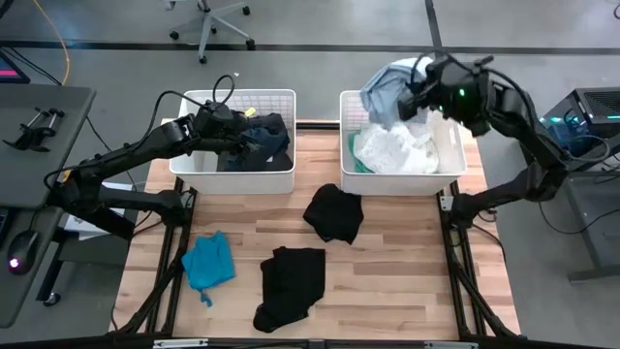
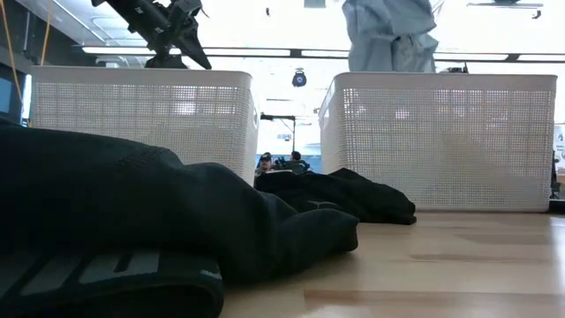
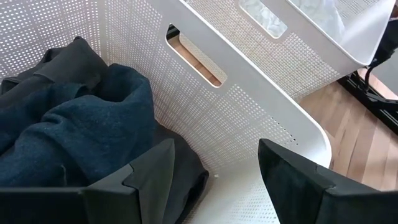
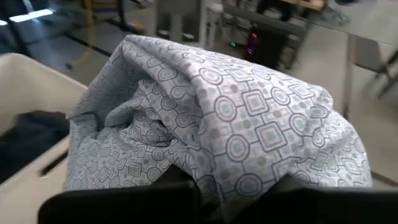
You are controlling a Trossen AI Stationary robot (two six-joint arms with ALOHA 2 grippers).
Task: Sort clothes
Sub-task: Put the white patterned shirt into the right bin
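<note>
High view shows the pale grey-blue patterned garment (image 1: 386, 89) hanging over the right basket (image 1: 451, 157), grasped in the right hand (image 1: 412, 100), which is clenched on the cloth above white clothes (image 1: 399, 150) already inside. The left hand (image 1: 235, 124) is inside the left basket (image 1: 283, 100) with its fingers released and spread, holding nothing, just over the dark grey and navy clothes (image 1: 263, 139) lying there. I judge the step in hand is dropping the light garment among the light ones; next the right hand must let go of it, then one arm should reach for what remains. On the wooden surface (image 1: 397, 281) remain two black garments (image 1: 334, 213) (image 1: 291, 281) and a bright blue one (image 1: 208, 262). Around the surface is grey floor, with a side desk (image 1: 39, 136) and an office chair (image 1: 208, 24).
</note>
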